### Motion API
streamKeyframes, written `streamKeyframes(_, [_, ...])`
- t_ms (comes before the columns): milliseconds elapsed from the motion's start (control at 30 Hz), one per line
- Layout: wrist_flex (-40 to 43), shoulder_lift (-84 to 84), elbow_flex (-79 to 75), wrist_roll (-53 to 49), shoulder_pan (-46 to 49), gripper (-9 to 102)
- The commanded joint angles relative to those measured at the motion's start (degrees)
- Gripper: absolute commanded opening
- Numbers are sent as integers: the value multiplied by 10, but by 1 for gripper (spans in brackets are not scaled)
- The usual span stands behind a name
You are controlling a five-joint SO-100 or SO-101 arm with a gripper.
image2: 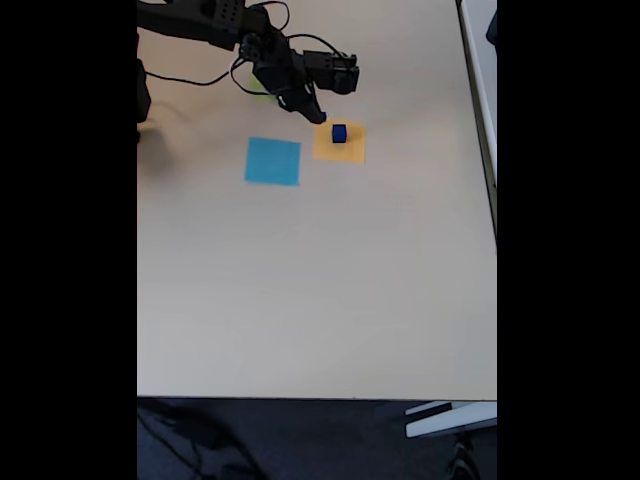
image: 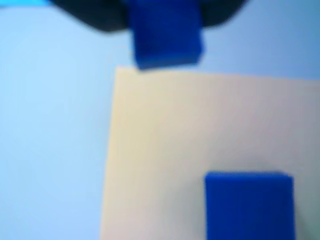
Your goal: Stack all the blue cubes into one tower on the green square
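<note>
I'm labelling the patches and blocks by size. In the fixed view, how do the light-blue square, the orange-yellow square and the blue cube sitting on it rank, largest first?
1. Light-blue square
2. Orange-yellow square, somewhat smaller; the end effector overlaps its upper left corner, so the gap is unsure
3. Blue cube, by far the smallest

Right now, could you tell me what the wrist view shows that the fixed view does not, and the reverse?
The wrist view alone shows close up a blue cube at the top edge, against the dark gripper body, just beyond the orange-yellow square's edge. The fixed view alone shows the arm, the whole light-blue square, a sliver of green behind the arm, and the table. Both share the orange-yellow square with a second blue cube resting on it.
</note>
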Motion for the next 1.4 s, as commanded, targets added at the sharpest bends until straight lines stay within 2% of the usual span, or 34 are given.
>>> streamKeyframes(0, [-60,76,72,-6,11,0])
streamKeyframes(267, [-178,153,260,-7,18,0])
streamKeyframes(467, [-241,178,347,-15,33,0])
streamKeyframes(967, [-253,152,369,-36,81,0])
streamKeyframes(1367, [-318,105,398,-28,96,1])
